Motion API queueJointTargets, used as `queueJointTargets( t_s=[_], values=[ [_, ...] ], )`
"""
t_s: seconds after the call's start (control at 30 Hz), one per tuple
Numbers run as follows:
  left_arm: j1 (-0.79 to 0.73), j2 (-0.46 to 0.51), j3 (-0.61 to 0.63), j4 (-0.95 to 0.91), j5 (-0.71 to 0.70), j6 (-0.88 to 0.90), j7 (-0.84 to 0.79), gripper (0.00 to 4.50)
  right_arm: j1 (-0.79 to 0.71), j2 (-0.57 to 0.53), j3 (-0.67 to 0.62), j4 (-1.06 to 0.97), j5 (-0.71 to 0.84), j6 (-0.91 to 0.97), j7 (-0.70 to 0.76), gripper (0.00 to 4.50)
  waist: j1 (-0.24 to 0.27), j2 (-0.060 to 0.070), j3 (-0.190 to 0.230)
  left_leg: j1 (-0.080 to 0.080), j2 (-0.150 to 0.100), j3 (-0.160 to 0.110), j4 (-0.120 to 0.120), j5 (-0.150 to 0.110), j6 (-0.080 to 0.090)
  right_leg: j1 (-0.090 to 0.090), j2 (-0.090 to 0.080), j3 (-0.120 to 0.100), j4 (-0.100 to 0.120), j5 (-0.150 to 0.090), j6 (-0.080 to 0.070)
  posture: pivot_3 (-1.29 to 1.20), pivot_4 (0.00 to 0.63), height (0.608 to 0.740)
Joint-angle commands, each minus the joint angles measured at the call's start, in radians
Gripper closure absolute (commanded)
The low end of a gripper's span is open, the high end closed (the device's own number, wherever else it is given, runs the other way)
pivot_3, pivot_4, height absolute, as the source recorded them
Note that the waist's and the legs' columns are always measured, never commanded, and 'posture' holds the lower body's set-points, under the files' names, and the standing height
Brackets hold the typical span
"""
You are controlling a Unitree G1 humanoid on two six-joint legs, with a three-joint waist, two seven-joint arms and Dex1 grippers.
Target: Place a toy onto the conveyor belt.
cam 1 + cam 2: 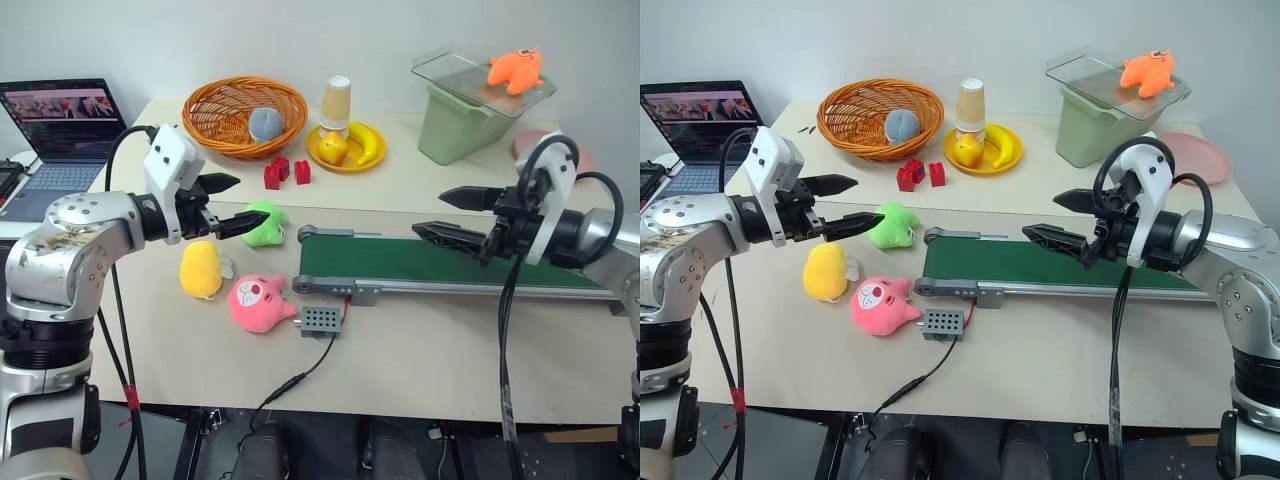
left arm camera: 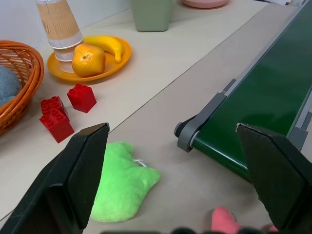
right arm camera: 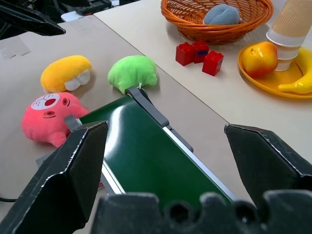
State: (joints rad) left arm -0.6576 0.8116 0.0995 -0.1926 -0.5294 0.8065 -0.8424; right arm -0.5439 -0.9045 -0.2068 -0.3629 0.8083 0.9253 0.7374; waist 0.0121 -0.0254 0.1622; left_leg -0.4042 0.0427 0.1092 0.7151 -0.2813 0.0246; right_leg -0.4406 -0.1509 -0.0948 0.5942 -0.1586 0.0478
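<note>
Conveyor belt [image 1: 440,262] lies on the desk [image 1: 420,345], nothing on it. Green toy [image 1: 265,223], yellow toy [image 1: 200,268] and pink toy [image 1: 260,303] sit near its left end. Left gripper [image 1: 232,205] above green toy, fingers wide, empty. Right gripper [image 1: 433,213] over belt, fingers wide, empty.

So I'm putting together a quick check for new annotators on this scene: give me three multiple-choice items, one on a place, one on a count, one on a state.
1. Where does the orange toy lie?
A. on the belt
B. on the clear lid of the green bin
C. in the basket

2. How many soft toys lie on the table beside the conveyor belt end?
A. one
B. two
C. three

3. How do the left gripper and right gripper stand?
A. both open and empty
B. left shut on a toy
C. right shut on a toy

Answers:
1 B, it rests on the lid.
2 C, the green toy, yellow toy and pink toy.
3 A, fingers spread, nothing between.
</note>
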Motion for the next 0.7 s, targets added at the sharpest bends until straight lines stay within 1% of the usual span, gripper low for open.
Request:
queueJointTargets(
  t_s=[0.03, 0.2, 0.27, 0.37, 0.47, 0.63, 0.7],
  values=[
    [-0.002, 0.016, 0.012, -0.026, 0.013, -0.048, -0.013, 0.06, -0.021, -0.017, -0.034, -0.011, 0.000, -0.011, 0.003, 0.00, 0.000, 0.000, 0.000, 0.000, 0.000, 0.000, 0.000, 0.000, 0.000, 0.000, 0.000, 0.000, 0.000, 0.000, 0.000, 0.00, 0.150, 0.740],
    [-0.003, 0.024, 0.033, -0.012, -0.010, -0.027, -0.029, 0.06, -0.011, -0.017, -0.033, -0.012, 0.000, -0.006, 0.006, 0.00, 0.000, 0.000, 0.000, 0.000, 0.000, 0.000, 0.000, 0.000, 0.000, 0.000, 0.000, 0.000, 0.000, 0.000, 0.000, 0.00, 0.150, 0.740],
    [-0.010, 0.050, 0.044, 0.021, -0.007, 0.014, -0.020, 0.06, -0.008, -0.017, -0.031, -0.011, 0.011, 0.004, 0.013, 0.00, 0.000, 0.000, 0.000, 0.000, 0.000, 0.000, 0.000, 0.000, 0.000, 0.000, 0.000, 0.000, 0.000, 0.000, 0.000, 0.00, 0.150, 0.740],
    [-0.007, 0.106, 0.066, 0.109, 0.032, 0.027, 0.000, 0.06, -0.003, -0.009, -0.028, -0.010, 0.012, 0.004, 0.013, 0.00, -0.002, 0.000, 0.000, 0.000, 0.000, 0.000, 0.000, 0.000, 0.000, 0.000, 0.000, 0.000, 0.000, 0.000, 0.000, 0.00, 0.150, 0.740],
    [0.002, 0.154, 0.102, 0.168, 0.025, 0.074, 0.007, 0.06, 0.000, -0.001, -0.020, -0.004, 0.004, -0.005, 0.016, 0.00, -0.007, 0.000, 0.000, 0.000, 0.001, 0.000, 0.000, 0.000, 0.000, 0.000, 0.001, 0.000, 0.000, 0.000, 0.000, 0.00, 0.150, 0.740],
    [0.014, 0.216, 0.086, 0.243, 0.057, 0.166, 0.040, 0.06, -0.003, 0.008, -0.009, 0.008, -0.010, -0.021, 0.023, 0.00, -0.001, 0.000, 0.000, 0.000, 0.001, 0.000, 0.000, 0.000, 0.000, 0.000, 0.001, 0.000, 0.000, 0.000, 0.000, 0.00, 0.150, 0.740],
    [0.013, 0.216, 0.083, 0.254, 0.056, 0.194, 0.049, 0.06, 0.001, 0.011, -0.010, 0.006, -0.013, -0.023, 0.022, 0.00, 0.000, 0.000, 0.000, 0.000, 0.001, 0.000, 0.000, 0.000, 0.000, 0.000, 0.001, 0.000, 0.000, 0.000, 0.000, 0.00, 0.150, 0.740]
  ],
)
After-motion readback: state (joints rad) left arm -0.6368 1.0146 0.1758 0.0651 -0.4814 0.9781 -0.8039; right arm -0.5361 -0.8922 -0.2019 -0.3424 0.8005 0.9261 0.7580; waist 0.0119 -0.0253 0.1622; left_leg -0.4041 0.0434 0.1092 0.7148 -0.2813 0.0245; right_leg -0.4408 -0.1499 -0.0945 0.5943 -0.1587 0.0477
